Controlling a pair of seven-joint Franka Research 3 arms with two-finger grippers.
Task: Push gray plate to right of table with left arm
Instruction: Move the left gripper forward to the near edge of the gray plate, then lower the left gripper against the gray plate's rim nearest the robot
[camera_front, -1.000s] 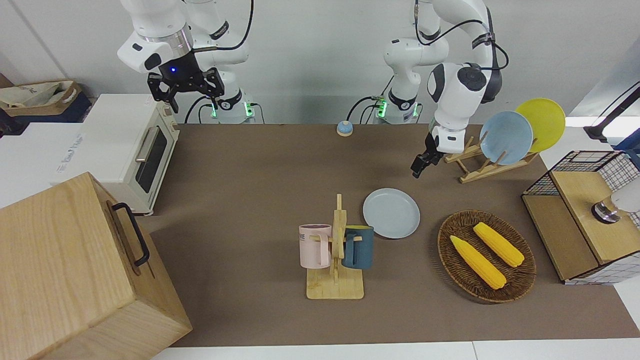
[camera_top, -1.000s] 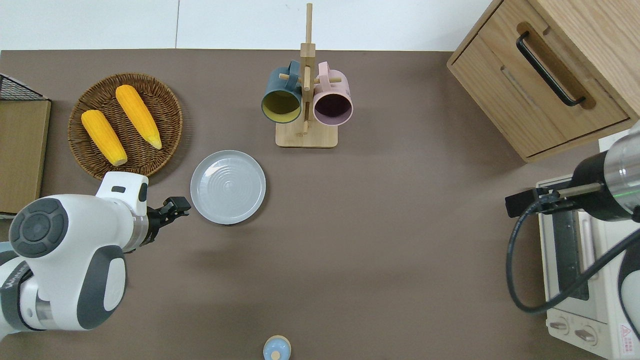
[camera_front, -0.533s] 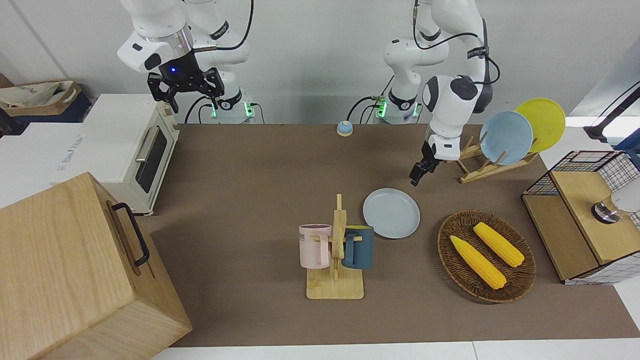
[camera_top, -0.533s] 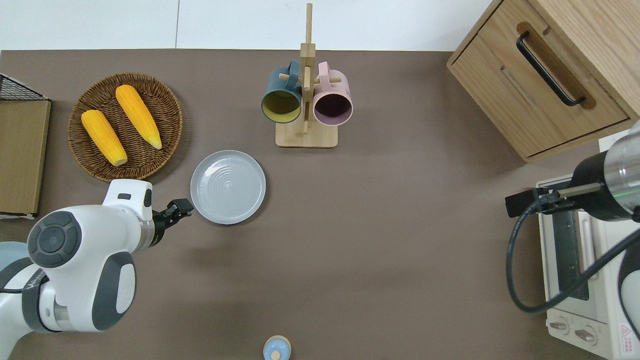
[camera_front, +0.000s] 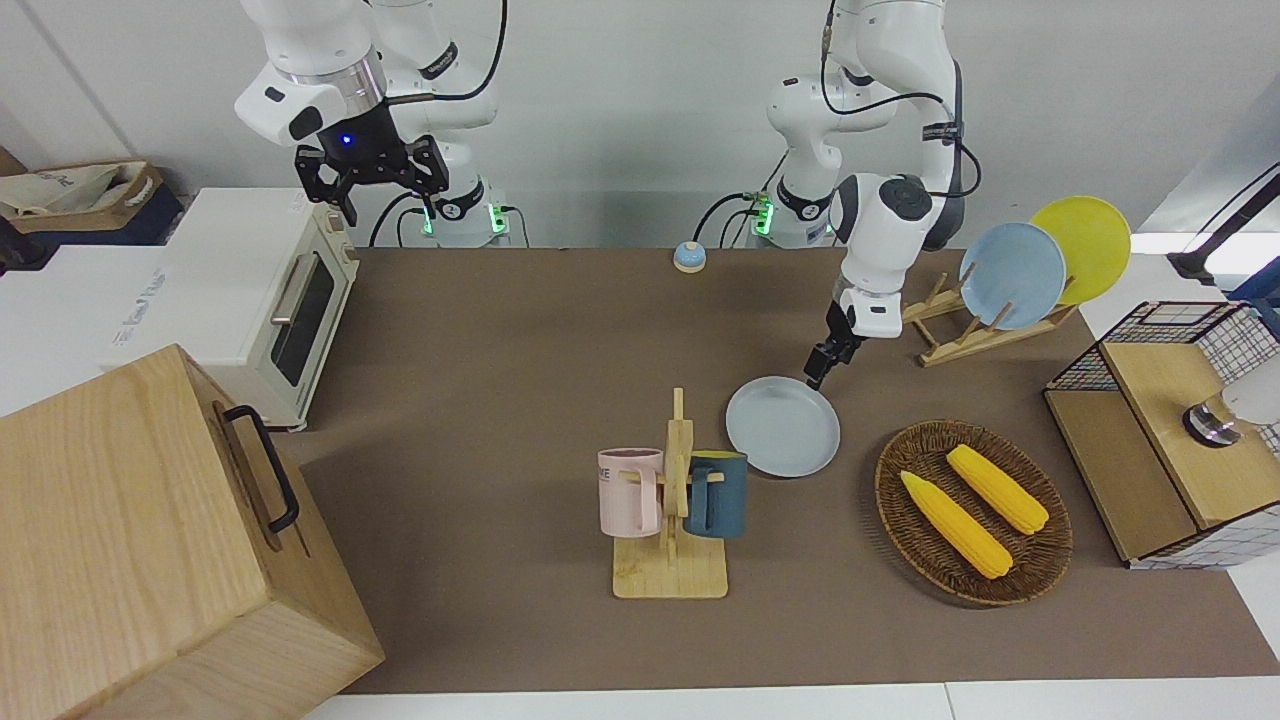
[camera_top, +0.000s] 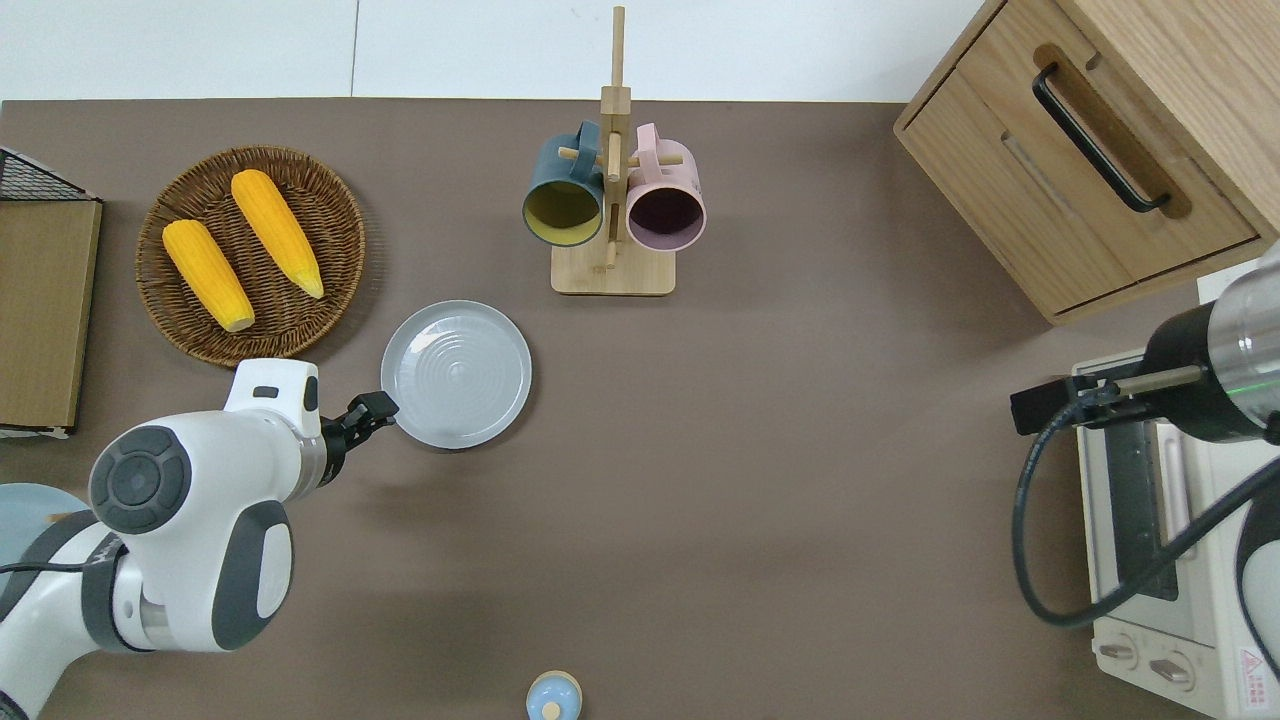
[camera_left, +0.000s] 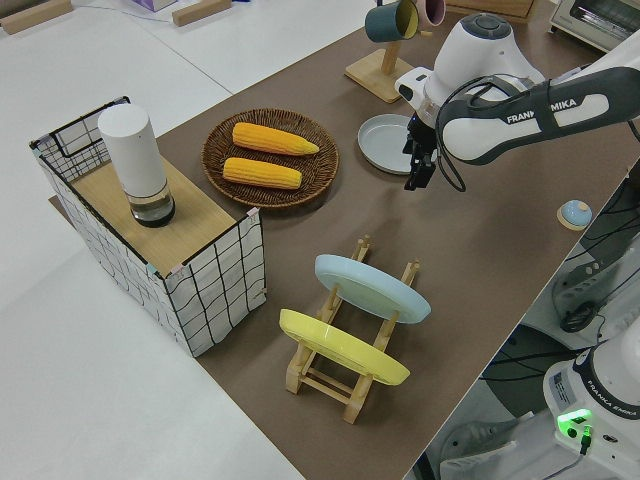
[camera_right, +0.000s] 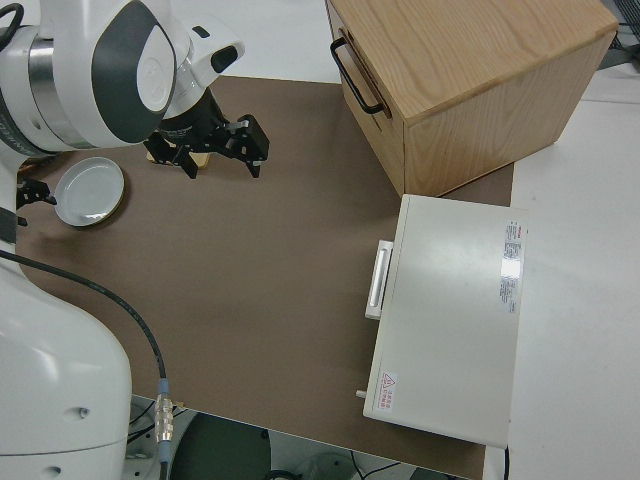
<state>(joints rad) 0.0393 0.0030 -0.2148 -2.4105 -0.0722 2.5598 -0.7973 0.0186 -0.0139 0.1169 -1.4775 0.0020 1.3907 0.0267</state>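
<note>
Left claw (camera_top: 378, 409) low at the rim of the gray plate (camera_top: 456, 373) — fingers wide open. Plate flat on the table (camera_top: 750, 480), toward the right arm's end from it. Right arm parked.

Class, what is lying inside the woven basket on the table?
Two yellow corn cobs lie side by side in the woven basket. The weave around them is bare.
</note>
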